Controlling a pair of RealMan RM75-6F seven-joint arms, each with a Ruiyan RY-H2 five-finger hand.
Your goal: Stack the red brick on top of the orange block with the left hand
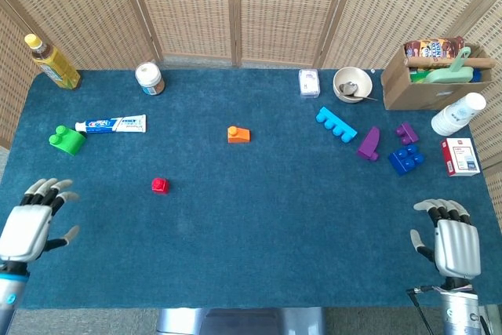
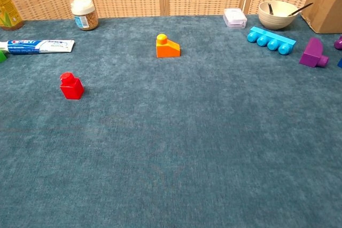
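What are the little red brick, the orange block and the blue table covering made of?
The red brick and orange block look like moulded plastic: smooth, evenly coloured, with round studs. The table covering seems to be felt or short carpet: matte and fuzzy.

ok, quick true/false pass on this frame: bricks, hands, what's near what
1. The red brick sits alone on the cloth, apart from the orange block. True.
2. The left hand holds the red brick. False: it holds nothing, its fingers spread, well left of the brick.
3. The orange block lies farther from the robot than the red brick. True.
4. The toothpaste tube rests on the orange block. False: it lies far left, beside the green block.
5. The right hand grips the cyan brick. False: it is empty, near the table's front right edge.
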